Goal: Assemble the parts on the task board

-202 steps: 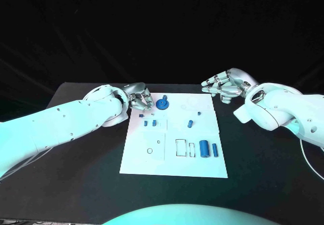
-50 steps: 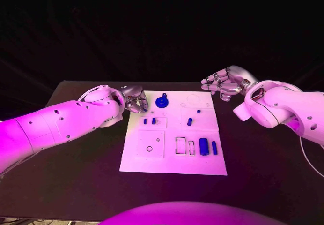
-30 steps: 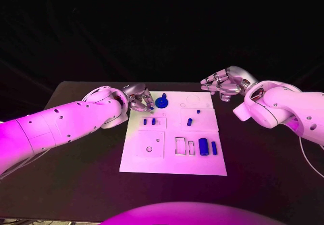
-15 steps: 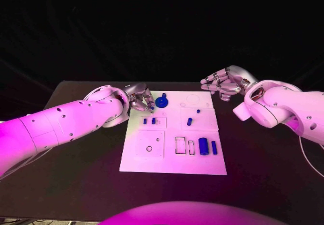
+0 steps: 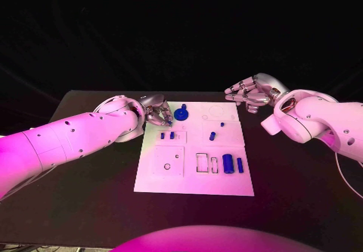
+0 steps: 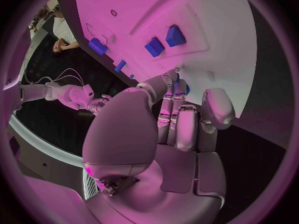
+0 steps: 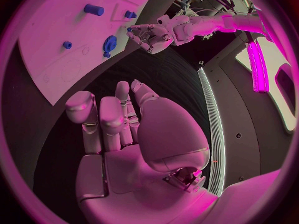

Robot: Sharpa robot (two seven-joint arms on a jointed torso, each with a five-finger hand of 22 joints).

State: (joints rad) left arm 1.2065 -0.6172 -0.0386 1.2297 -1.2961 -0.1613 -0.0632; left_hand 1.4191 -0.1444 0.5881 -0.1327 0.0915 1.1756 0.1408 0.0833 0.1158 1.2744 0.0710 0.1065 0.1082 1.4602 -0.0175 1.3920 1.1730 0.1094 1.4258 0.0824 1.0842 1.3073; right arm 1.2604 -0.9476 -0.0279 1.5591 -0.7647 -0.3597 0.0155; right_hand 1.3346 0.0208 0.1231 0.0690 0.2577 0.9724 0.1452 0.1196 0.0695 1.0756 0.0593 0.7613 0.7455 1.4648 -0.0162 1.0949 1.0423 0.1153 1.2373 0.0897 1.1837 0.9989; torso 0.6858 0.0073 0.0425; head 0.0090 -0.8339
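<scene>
The left hand (image 5: 157,114), fingers curled together, has been shifted closer to the round blue plastic gear (image 5: 181,114) on the white task board (image 5: 195,184); a small blue piece is pinched at the fingertips. The right hand (image 5: 249,93) is kept empty, fingers apart, beyond the board's far corner.

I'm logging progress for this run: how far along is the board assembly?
Early stage, it seems. Done: the round blue part appears to stand in the task board, though seating is unclear. In hand: the left hand hovers at the board's far corner, fingers curled, a small blue piece held at the fingertips; the right hand waits off the board. Left: small blue pieces and cylinders lie loose.
</scene>
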